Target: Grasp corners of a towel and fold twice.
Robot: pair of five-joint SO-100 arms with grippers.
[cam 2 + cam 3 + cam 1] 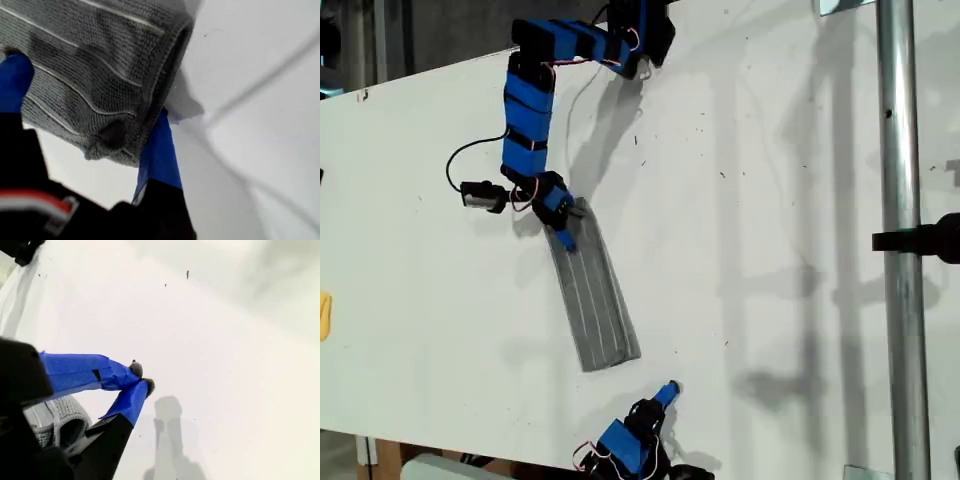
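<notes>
White table (pixel 770 200) under both arms. My first gripper (pixel 563 222) pinches the upper end of the towel (pixel 593 300), a grey striped cloth folded into a narrow strip. My second gripper (pixel 670 390), fingertips pressed together and holding nothing, hovers just beyond its lower end.

You are seeing my first gripper (pixel 90 100) pinching the towel (pixel 95 60) | folded edge bulging between blue fingers (pixel 160 150) | white table (pixel 260 110) lying underneath.

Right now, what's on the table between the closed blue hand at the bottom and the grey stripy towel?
Nothing: in the exterior view only bare white table separates my second hand from the folded grey striped towel.
</notes>
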